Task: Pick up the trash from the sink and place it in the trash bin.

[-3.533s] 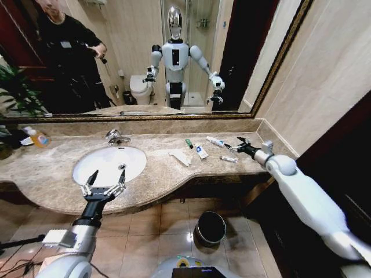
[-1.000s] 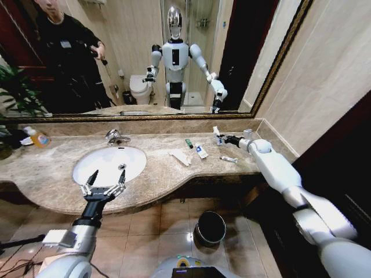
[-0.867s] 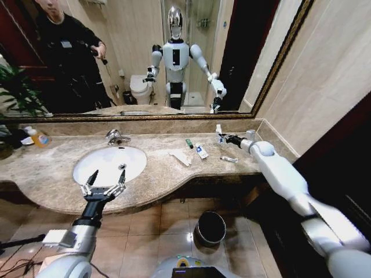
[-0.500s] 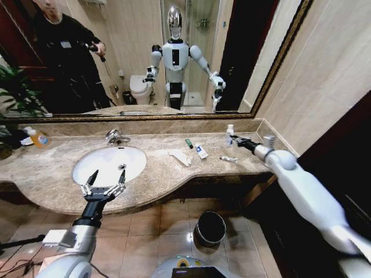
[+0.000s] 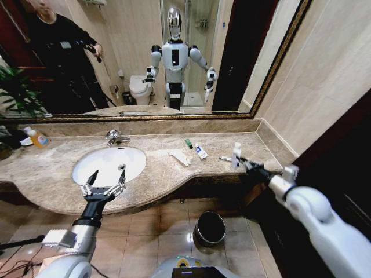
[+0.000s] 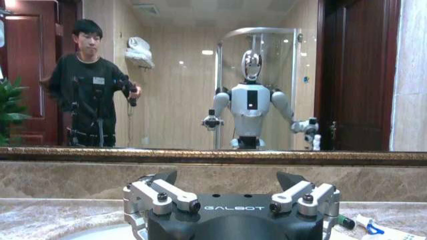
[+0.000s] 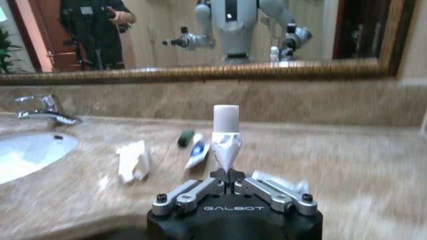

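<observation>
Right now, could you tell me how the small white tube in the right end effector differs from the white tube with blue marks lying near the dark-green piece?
The small white capped tube stands upright, pinched in the right end effector above the countertop; the white tube with blue marks lies flat on the beige marble top, untouched. Both are small white tubes.

The left gripper (image 5: 105,180) sits at lower left of the head view, arm reaching up from the bottom edge, fingers spread wide and empty. The right arm stretches in from the lower right corner; the right gripper (image 5: 240,164), right of centre, is clamped on a tube (image 5: 236,154) held upright.
</observation>
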